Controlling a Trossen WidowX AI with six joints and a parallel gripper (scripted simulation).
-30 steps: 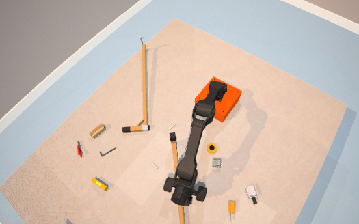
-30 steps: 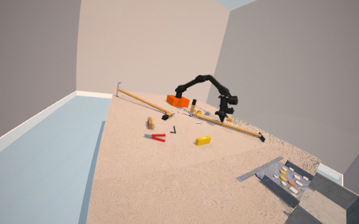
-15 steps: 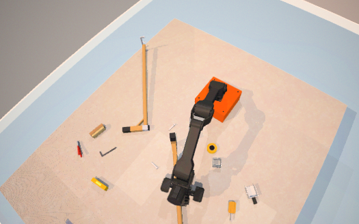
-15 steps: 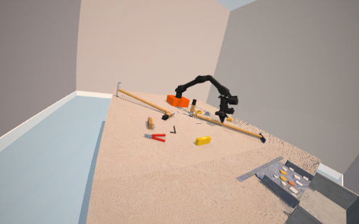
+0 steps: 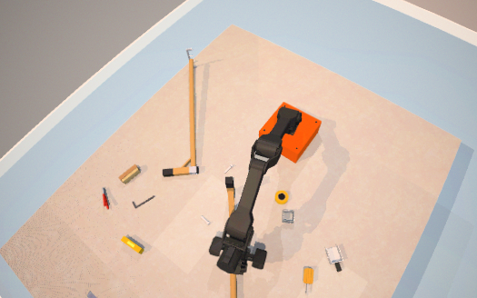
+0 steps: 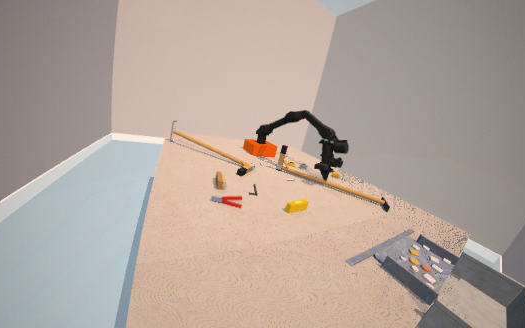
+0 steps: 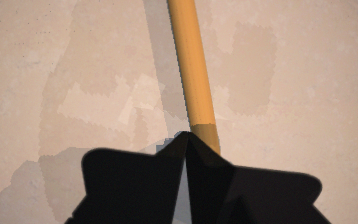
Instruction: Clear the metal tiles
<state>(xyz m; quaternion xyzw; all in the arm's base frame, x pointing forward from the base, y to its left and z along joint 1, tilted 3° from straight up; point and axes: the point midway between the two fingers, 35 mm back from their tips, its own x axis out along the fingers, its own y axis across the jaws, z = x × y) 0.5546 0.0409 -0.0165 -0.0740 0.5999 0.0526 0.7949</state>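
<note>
The long scraper (image 5: 231,200) (image 6: 356,191) (image 7: 192,60) lies on the table, with a wooden shaft, a grip at the base end and a dark head at the far end. My gripper (image 6: 325,178) (image 7: 186,136) is shut and empty, down beside the shaft and pushing it sideways; in the wrist view its closed tips show just left of the shaft. The arm hides part of it in the top view. The steel bench plate (image 6: 407,281) has low side walls and bears several tiles, such as a white tile (image 6: 429,278) and a yellow tile (image 6: 414,252). The grey catch box (image 6: 494,280) adjoins its far end.
A second long tool (image 5: 192,114) (image 6: 211,147) with a hooked end lies to one side. A yellow block (image 5: 132,244) (image 6: 297,206), red pliers (image 5: 105,199) (image 6: 231,201), a yellow tape roll (image 5: 282,197) and a screwdriver (image 5: 308,275) lie around. A flat strip (image 6: 378,248) lies before the plate.
</note>
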